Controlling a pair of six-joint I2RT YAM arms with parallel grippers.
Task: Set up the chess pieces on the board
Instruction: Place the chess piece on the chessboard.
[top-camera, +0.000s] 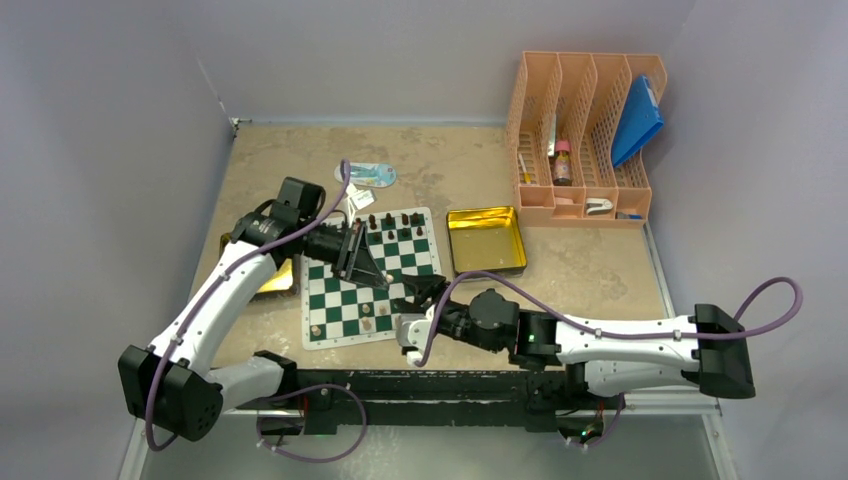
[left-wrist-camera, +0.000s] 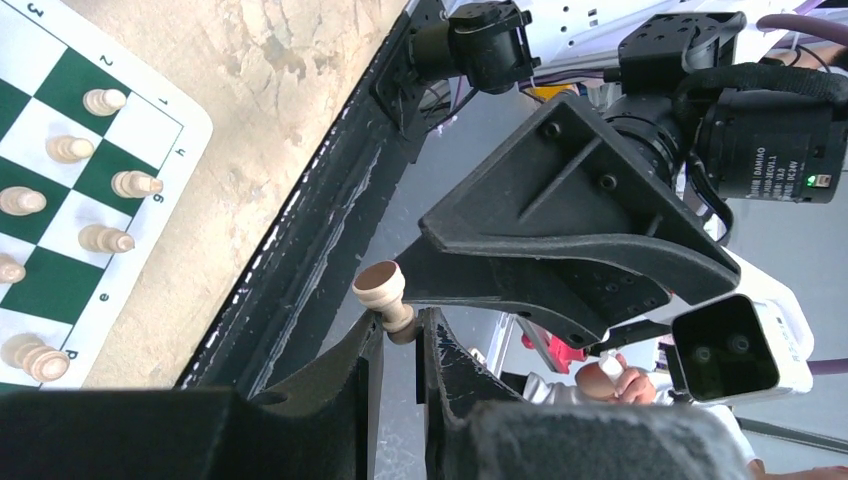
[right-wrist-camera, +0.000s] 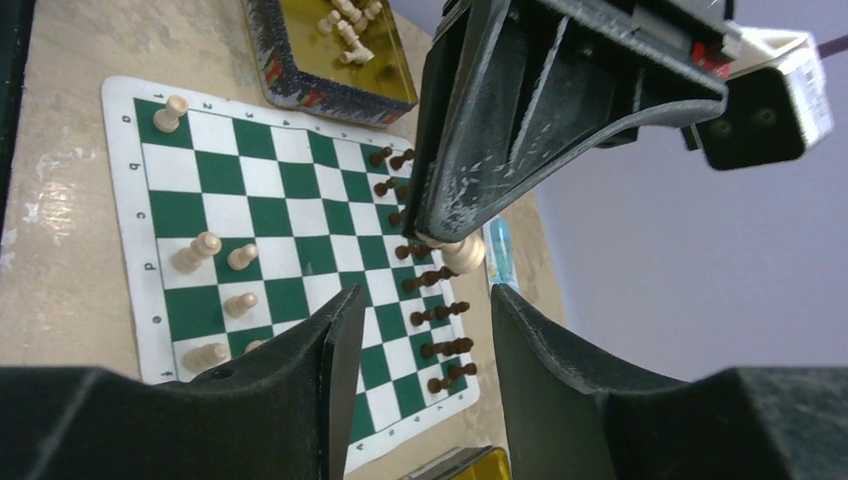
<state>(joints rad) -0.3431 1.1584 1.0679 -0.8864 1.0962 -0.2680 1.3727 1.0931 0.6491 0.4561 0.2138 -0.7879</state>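
Observation:
The green-and-white board lies mid-table. Dark pieces stand along its far rows, and they also show in the right wrist view. A few cream pieces stand near its front, also seen in the left wrist view. My left gripper hovers over the board, shut on a cream piece held by its top, base outward. It also shows in the right wrist view. My right gripper is open and empty, facing the left gripper's tips from close by.
An empty gold tray sits right of the board. A second gold tray with loose cream pieces lies at the board's left, partly under my left arm. An orange file rack stands back right.

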